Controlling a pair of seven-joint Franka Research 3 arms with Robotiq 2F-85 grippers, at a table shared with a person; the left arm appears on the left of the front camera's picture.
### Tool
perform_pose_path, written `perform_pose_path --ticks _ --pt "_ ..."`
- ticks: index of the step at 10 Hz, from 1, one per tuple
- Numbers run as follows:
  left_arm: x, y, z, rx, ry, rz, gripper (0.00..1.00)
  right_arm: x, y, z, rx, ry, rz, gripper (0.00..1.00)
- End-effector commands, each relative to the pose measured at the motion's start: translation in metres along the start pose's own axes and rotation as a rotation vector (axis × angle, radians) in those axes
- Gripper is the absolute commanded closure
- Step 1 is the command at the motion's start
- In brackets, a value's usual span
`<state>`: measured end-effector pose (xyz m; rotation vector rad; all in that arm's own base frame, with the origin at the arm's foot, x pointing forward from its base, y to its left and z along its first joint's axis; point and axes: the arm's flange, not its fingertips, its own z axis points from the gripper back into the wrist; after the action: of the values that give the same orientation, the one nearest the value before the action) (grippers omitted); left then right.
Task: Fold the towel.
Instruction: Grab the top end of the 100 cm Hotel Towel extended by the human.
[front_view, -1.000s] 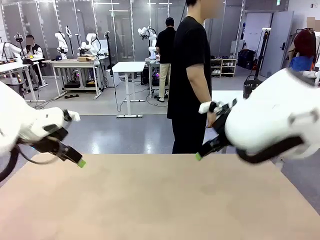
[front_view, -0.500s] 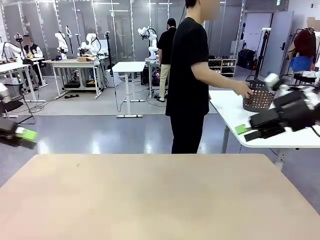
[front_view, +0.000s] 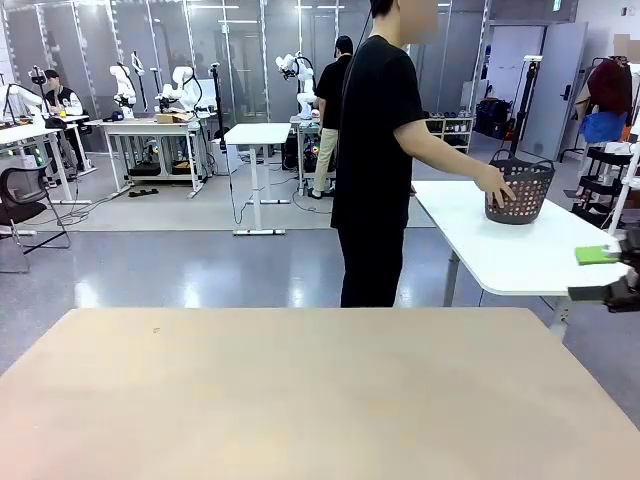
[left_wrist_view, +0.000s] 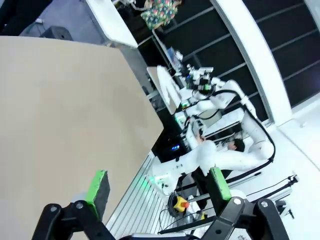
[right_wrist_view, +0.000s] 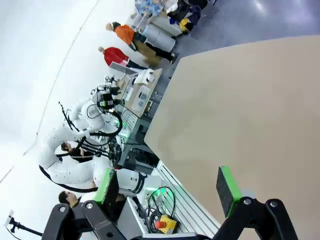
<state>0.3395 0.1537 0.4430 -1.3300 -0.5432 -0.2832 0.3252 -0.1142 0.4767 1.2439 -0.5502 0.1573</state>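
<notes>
Left gripper (left_wrist_view: 159, 188): released, fingers spread wide, green pads (left_wrist_view: 98, 191) facing each other with nothing between them. Hanging near the edge of the tan table (left_wrist_view: 60, 100); in the wrist view, one pad against the tabletop, the other past its rim. Right gripper (right_wrist_view: 167, 190): likewise released, fingers far apart, nothing held. From the front, at the far right margin, off the side of the tan table, one green-padded finger above the other, in front of a white table (front_view: 510, 255). Tan table: wide flat top across the foreground of the front view. Person (front_view: 375, 150): dressed in black, standing just beyond the far edge of the tan table, turned toward the white table, one arm stretched out. Person's hand (front_view: 497, 186): resting on the rim of a dark basket (front_view: 522, 200). Dark basket: openwork sides, upright on the white table near its far end; contents too small to tell. Towel: whereabouts cannot be told from these views.
</notes>
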Motion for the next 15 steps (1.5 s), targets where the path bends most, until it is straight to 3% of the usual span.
perform_pose_path --ticks 1,15 --pt "0.008 0.008 0.025 -0.010 -0.058 0.023 0.00 -0.003 -0.001 0.005 -0.019 -0.022 0.013 0.00" --pt "-0.003 0.012 0.037 0.013 -0.076 0.047 0.00 -0.007 -0.005 0.014 -0.031 -0.019 -0.020 0.00"
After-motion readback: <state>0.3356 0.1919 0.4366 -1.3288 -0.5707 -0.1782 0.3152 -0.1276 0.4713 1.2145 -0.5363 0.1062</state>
